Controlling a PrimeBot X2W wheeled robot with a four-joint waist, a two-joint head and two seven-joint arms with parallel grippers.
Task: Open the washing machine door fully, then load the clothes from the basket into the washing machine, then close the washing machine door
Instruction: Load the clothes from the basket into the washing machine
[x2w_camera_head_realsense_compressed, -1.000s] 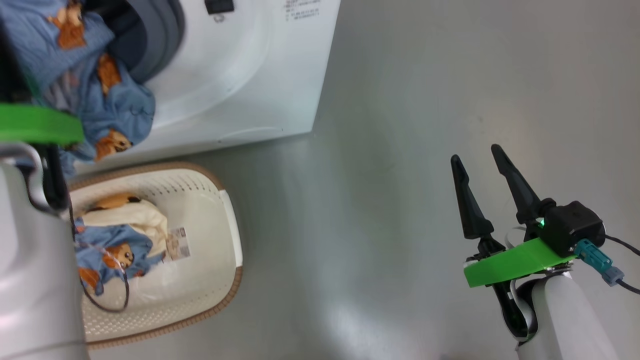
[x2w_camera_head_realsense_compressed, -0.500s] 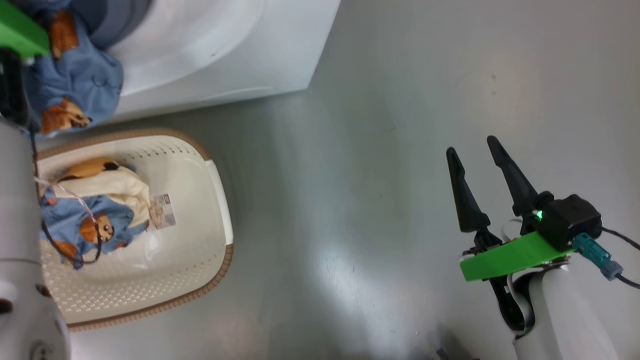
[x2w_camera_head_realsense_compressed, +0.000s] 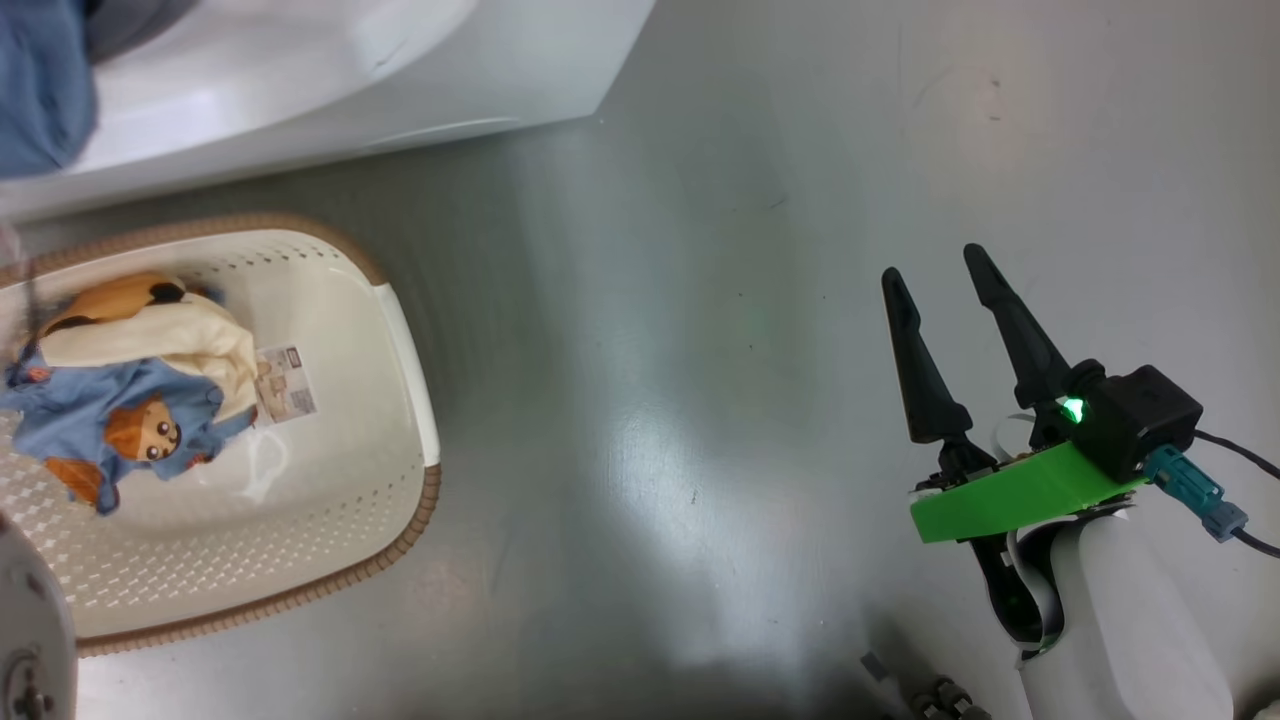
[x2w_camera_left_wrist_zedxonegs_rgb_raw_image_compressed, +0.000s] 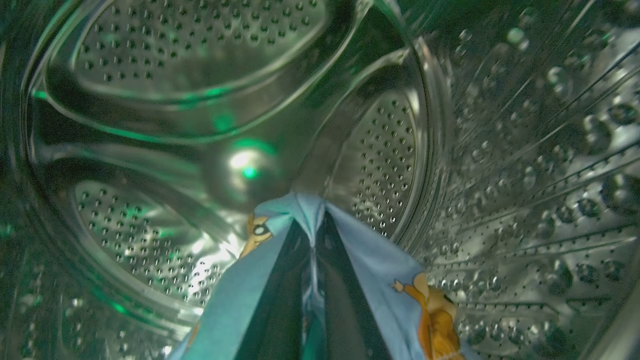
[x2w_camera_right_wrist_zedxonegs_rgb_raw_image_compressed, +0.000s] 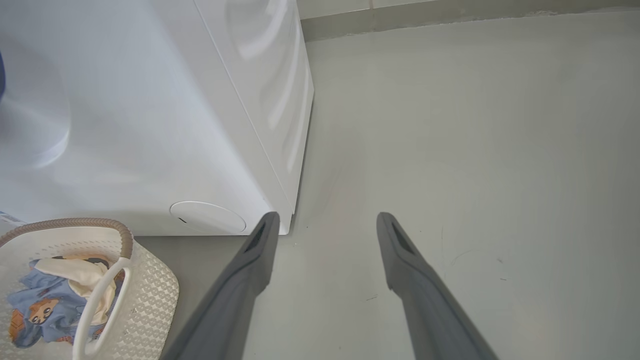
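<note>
My left gripper is clamped tight on a blue bear-print garment inside the steel drum, bottom centre of its wrist frame. My right gripper hangs empty, fingers apart, over the floor at lower right. More clothes lie in the basket at lower left, below the washing machine.

Glossy grey floor — scuffed, pale skirting
</note>
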